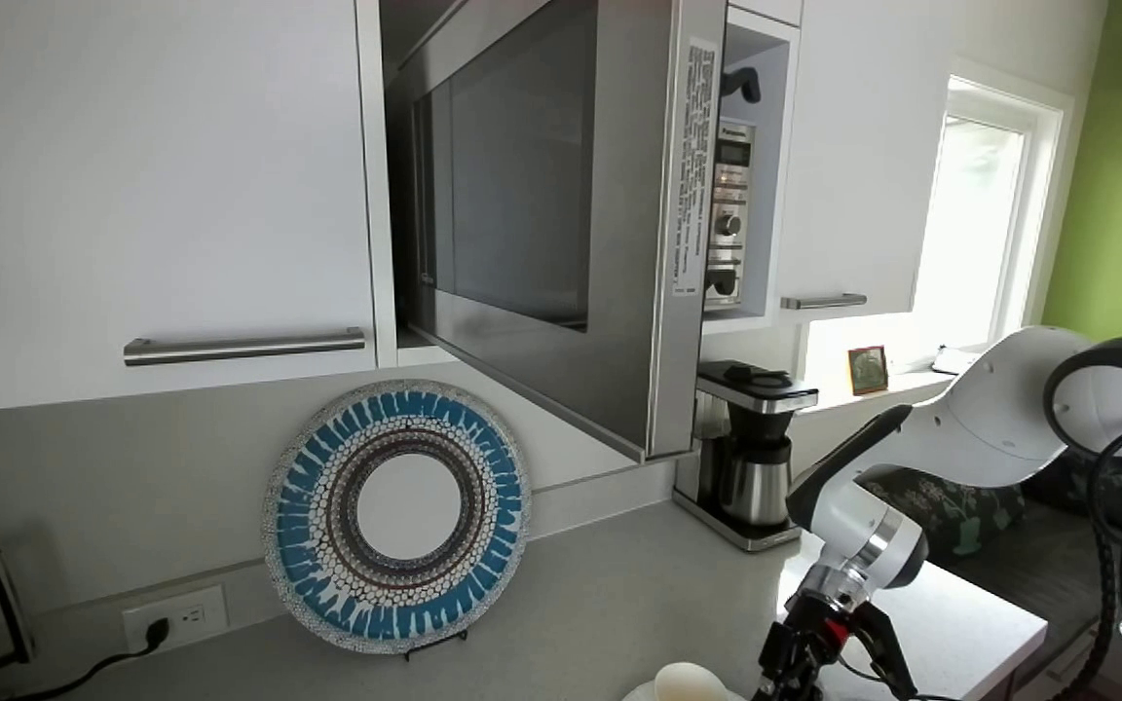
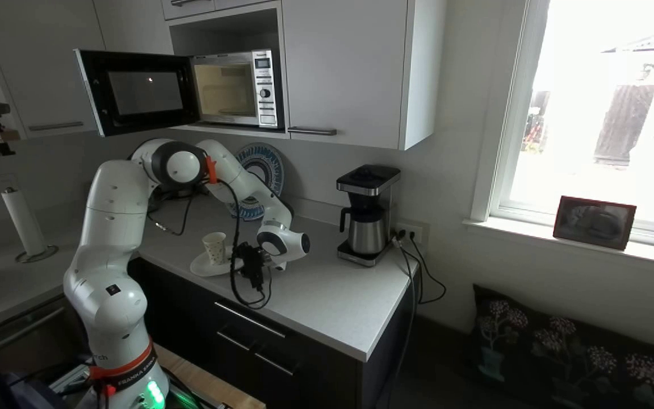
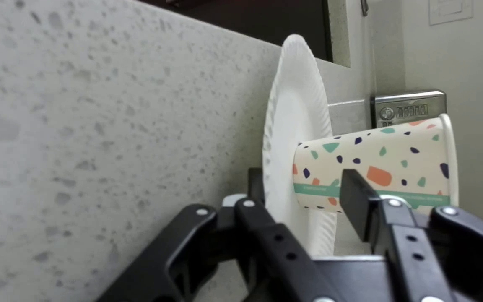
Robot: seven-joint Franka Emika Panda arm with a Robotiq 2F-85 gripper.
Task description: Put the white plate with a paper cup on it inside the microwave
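The pincer is spread about the rim of the white plate, one fingertip partly hidden; contact is unclear. The plate lies on the bench, paper cup upright on it, both cut off in an exterior view, where the open door hides most of the microwave.

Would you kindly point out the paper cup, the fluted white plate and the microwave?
Paper cup [image 3: 373,153]: wrist view, on its speckled side.
Fluted white plate [image 3: 297,109]: wrist view, on its bare upper face.
Microwave [image 2: 265,84]: in an exterior view, on its control panel.
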